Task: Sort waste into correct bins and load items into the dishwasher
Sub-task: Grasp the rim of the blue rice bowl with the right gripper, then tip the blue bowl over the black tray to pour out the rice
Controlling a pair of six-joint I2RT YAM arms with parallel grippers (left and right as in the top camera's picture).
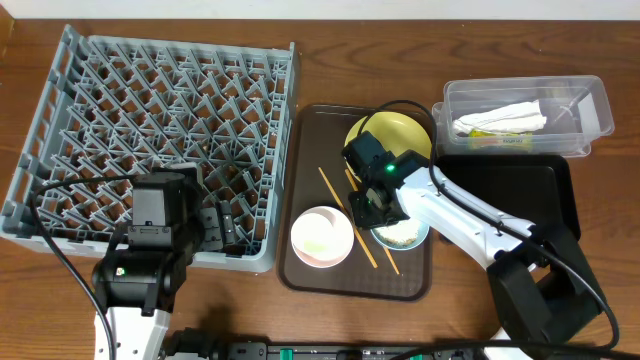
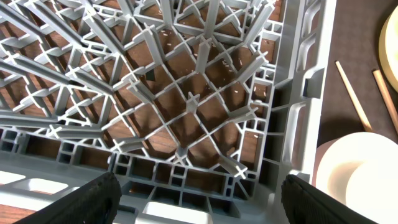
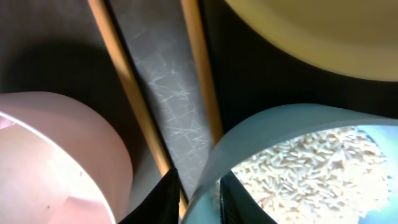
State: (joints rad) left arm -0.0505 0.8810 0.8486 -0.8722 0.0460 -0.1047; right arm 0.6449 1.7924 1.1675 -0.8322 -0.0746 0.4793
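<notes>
My right gripper is closing on the rim of the light blue bowl, one finger inside and one outside. The bowl holds whitish rice scraps. The yellow plate lies behind it, and its edge shows in the right wrist view. Two wooden chopsticks lie on the brown tray between the bowls. The white bowl sits at the tray's front left. My left gripper is open over the grey dish rack's front right corner. The clear tub holds the white napkin and the wrapper.
The brown serving tray lies in the middle. The shallow black tray lies to its right, below the clear tub. My right arm crosses over the black tray. The white bowl shows at the right edge of the left wrist view.
</notes>
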